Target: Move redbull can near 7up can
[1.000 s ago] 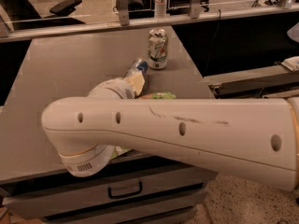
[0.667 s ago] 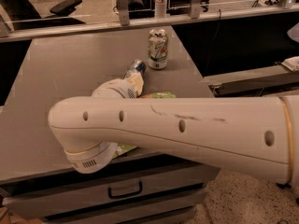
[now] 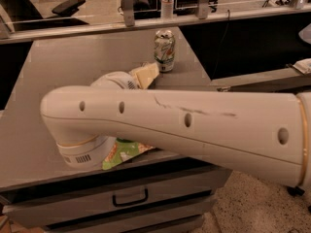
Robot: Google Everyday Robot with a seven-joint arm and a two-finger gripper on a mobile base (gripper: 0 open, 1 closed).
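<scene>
While the arm [image 3: 194, 125] is crossing the table [image 3: 58, 57], the gripper [image 3: 146, 74] is hovering beside the 7up can [image 3: 164, 50].
7up can standing upright near far edge; grip state: cannot tell; redbull can hidden.

Forearm link: a large cream-white plastic arm segment [image 3: 194, 125] fills the foreground, running from the right edge leftwards and narrowing a little as it goes; small round holes line its side and dark scuff marks cross its upper face
Ring: a thin gold-coloured band [image 3: 305, 140] circles the segment at the right edge
Elbow: a rounded cream joint housing [image 3: 80, 152] caps the left end, its vented underside turned downwards
Wrist: a white domed wrist housing [image 3: 116, 80] with a small grille rises just behind the segment's top edge
Gripper: a pale cream two-finger gripper [image 3: 147, 74] projects from the wrist towards the upper right, largely hidden behind the arm
</scene>
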